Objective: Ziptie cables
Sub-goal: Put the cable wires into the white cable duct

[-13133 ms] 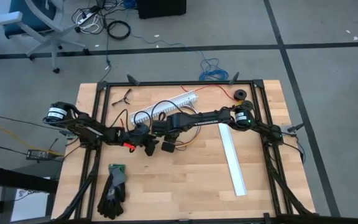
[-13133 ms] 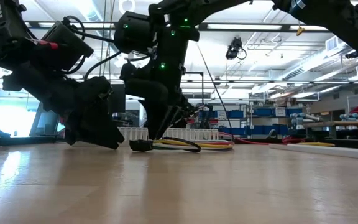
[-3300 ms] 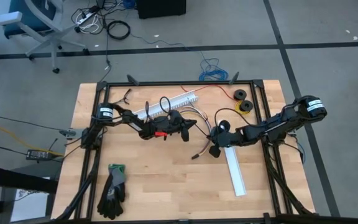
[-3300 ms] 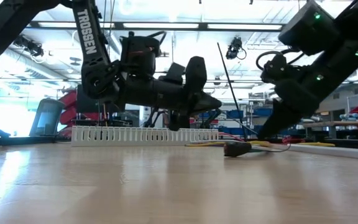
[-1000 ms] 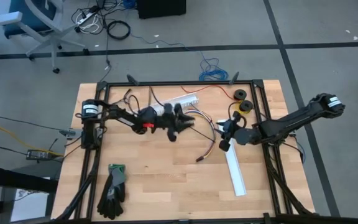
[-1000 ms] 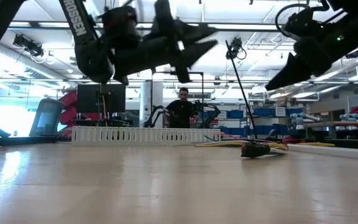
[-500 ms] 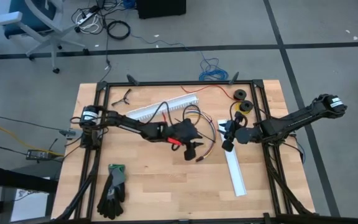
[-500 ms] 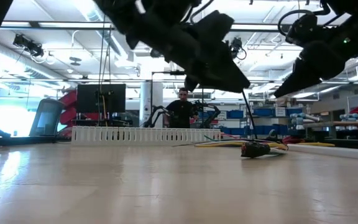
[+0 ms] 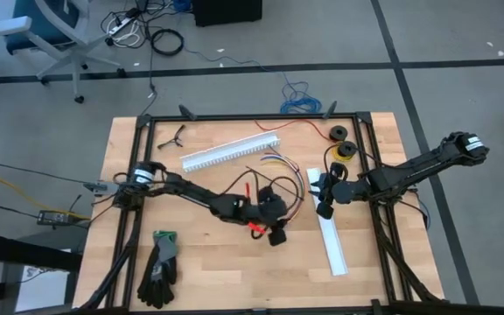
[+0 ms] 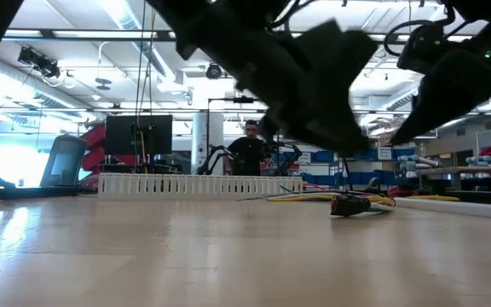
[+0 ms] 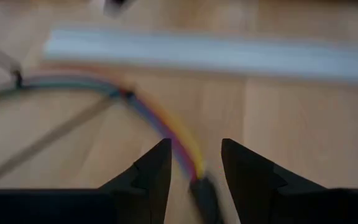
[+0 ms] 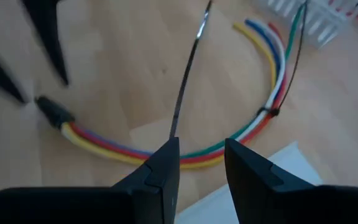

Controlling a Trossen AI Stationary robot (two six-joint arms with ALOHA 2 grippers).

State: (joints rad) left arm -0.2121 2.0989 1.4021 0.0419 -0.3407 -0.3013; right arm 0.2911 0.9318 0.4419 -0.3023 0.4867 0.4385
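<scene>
Change: my left claw point(image 9: 276, 234) has swung from the far slotted channel point(image 9: 229, 152) toward the bench point(image 9: 217, 271) centre; it now hangs at 6 o'clock of the cables' point(image 9: 292, 194) small dark connector point(image 10: 345, 205).
Meaning: I judge that I am lining up to take the connector end, so the bundle can be held for more tying.
Left claw: narrow gap, nothing between the fingers point(image 11: 152, 171).
Right claw: my right claw point(image 9: 324, 210) hangs at 3 o'clock of the cables, fingers apart; a thin dark ziptie point(image 12: 188, 68) stands out just in front of them, and whether I pinch it I cannot tell.
Cables: one bundle, an arc on the bench centre, already two dark ties point(image 12: 270, 112) around it.
Count: two claws, two white channel pieces point(image 9: 328, 223), one pair of gloves point(image 9: 159, 266), two small spools point(image 9: 340, 142).
</scene>
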